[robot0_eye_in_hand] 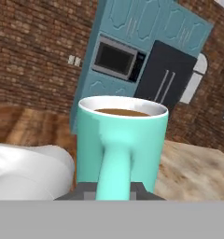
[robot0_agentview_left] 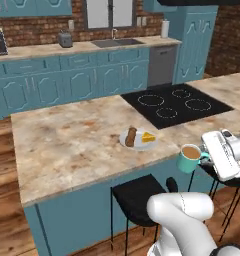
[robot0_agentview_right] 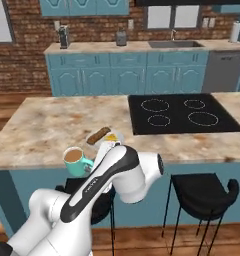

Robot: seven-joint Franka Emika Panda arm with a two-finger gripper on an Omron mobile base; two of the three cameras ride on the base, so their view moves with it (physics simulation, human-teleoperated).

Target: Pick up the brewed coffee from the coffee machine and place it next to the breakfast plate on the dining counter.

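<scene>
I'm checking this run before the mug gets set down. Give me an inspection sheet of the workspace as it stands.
Surface: dining counter, marbled, with an inset black cooktop.
Job's things: brewed coffee upright, held off the counter's near edge, above the stools; breakfast plate on the counter near that edge, carrying a brown roll and a yellow wedge; coffee machine on the back counter.
Clutter: toaster on the back counter.
Gripper: gripper shut on the mug's handle.
Cables: nothing seen.
Surroundings: black stool, sink, brick wall, teal cabinets, wooden floor.
</scene>
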